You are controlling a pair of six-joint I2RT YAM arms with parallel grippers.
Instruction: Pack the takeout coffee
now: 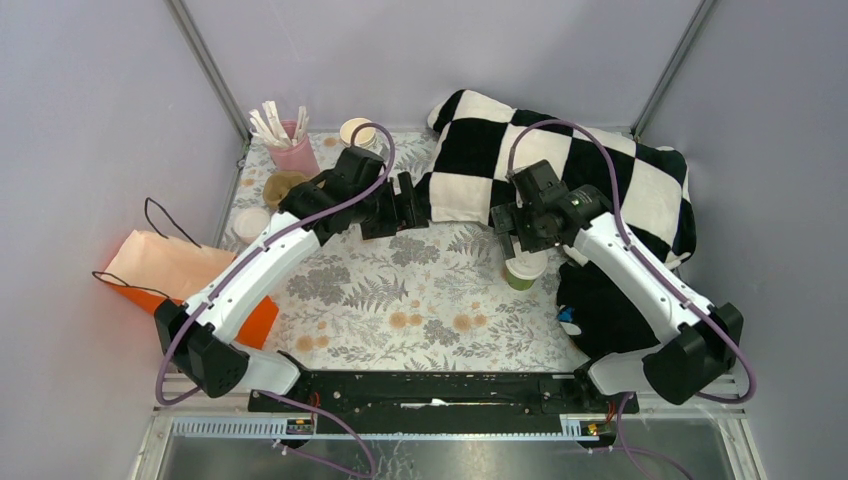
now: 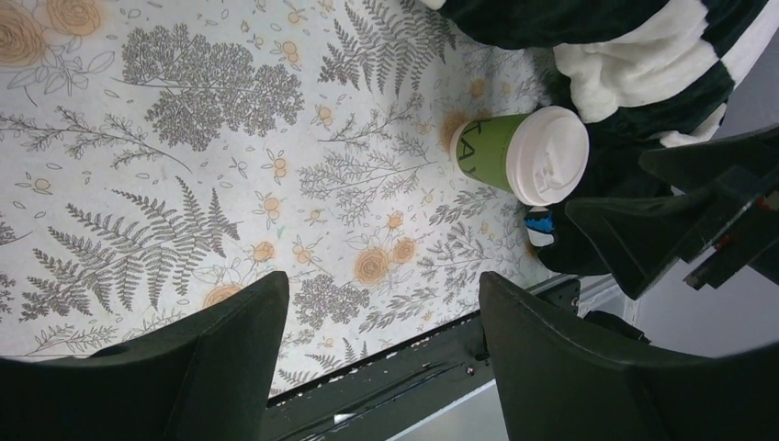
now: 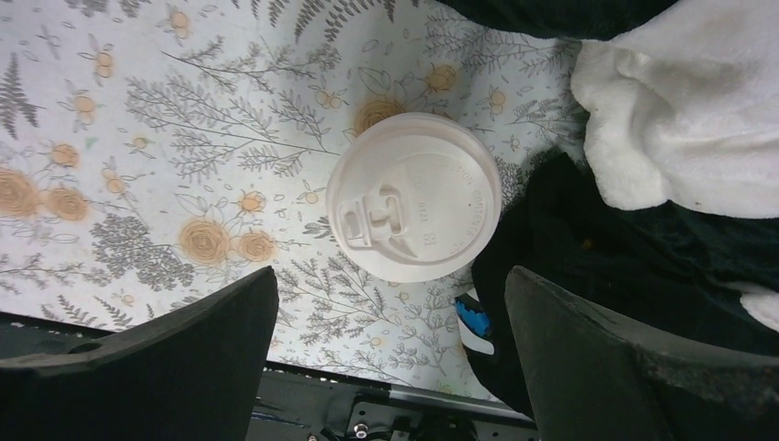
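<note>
- Right now the right gripper [image 3: 390, 294] hangs directly above the coffee cup [image 3: 413, 196], jaws spread wide and empty, lined up, I'd say, for a drop around the lid.
- Left gripper [image 2: 384, 285] is spread and empty too, over bare tablecloth [image 2: 184, 184], likely keeping out of the way.
- The cup stands upright right of centre in the overhead view, with the checkered blanket [image 1: 600, 180] crowding its right side and open cloth on its left.
- The paper bag [image 1: 170, 265] lies at far left, and the way across looks unobstructed.

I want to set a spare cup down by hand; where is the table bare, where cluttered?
Bare: the middle of the floral tablecloth, between the left arm and the takeout coffee, down to the near rail. Crowded: the back left corner around the pink cup, and the right side under the checkered blanket and black bundle.
</note>
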